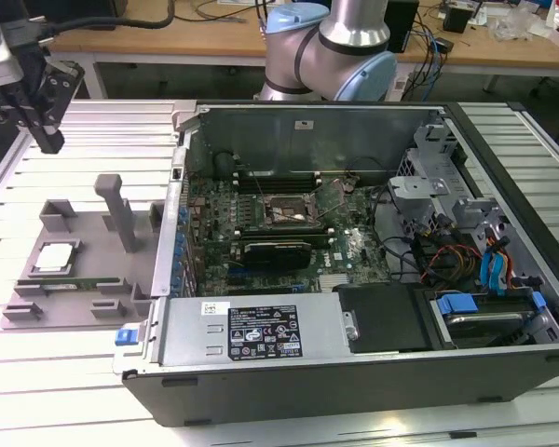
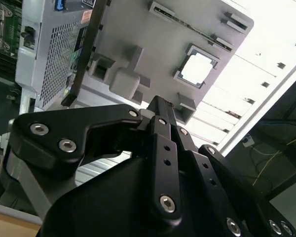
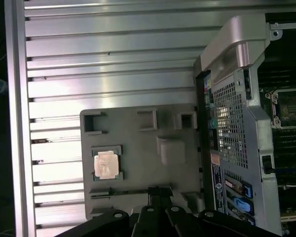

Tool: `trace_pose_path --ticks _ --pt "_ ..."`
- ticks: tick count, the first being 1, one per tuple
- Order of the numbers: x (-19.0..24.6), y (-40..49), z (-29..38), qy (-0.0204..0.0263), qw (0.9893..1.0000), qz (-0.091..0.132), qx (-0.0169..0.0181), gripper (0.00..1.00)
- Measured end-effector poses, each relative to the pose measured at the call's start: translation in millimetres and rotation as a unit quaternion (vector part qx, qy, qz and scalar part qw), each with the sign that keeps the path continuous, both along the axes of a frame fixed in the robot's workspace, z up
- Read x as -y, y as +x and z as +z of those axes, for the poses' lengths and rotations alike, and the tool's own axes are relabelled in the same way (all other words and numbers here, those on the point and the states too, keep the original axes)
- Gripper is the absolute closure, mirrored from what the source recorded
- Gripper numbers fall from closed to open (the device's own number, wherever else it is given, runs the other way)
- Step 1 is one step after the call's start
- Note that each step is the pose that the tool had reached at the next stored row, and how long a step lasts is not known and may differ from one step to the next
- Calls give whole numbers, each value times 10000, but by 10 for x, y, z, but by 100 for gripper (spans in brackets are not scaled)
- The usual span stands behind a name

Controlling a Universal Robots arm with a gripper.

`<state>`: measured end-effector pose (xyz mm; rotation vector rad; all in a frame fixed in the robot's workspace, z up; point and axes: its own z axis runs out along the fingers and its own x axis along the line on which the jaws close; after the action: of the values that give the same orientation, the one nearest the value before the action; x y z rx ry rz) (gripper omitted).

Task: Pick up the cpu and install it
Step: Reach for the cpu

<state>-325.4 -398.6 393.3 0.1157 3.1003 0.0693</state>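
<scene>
My claw (image 1: 51,142) hangs in the air at the exterior view's left, above the slatted metal table (image 1: 65,372) and well apart from everything on it. As far as I can see, its fingers are pressed together with nothing between them; in both wrist views the black tips (image 3: 160,190) meet in front of the lens. The cpu (image 1: 56,257) lies flat, shiny side up, in a square recess of the grey plastic tray (image 1: 84,233). That tray rests on the table just beside the open computer case (image 1: 373,368), on the exterior view's left of it. In the first wrist view I see the cpu (image 3: 106,164) seated in its recess, clear of my fingertips. An upright post (image 1: 121,214) stands on the tray between the cpu and the case wall. Inside the case, the motherboard's socket (image 1: 293,212) lies near the middle of the board, with a long black card (image 1: 278,250) just beside it.
</scene>
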Motion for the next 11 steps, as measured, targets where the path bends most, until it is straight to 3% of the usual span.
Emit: trace_pose_path --ticks 3,9,11 --pt "0 -122 0 0 10000 0 2 89" --pt "-1 -251 0 0 10000 0 4 89" --pt "-2 -347 0 0 10000 0 6 89"
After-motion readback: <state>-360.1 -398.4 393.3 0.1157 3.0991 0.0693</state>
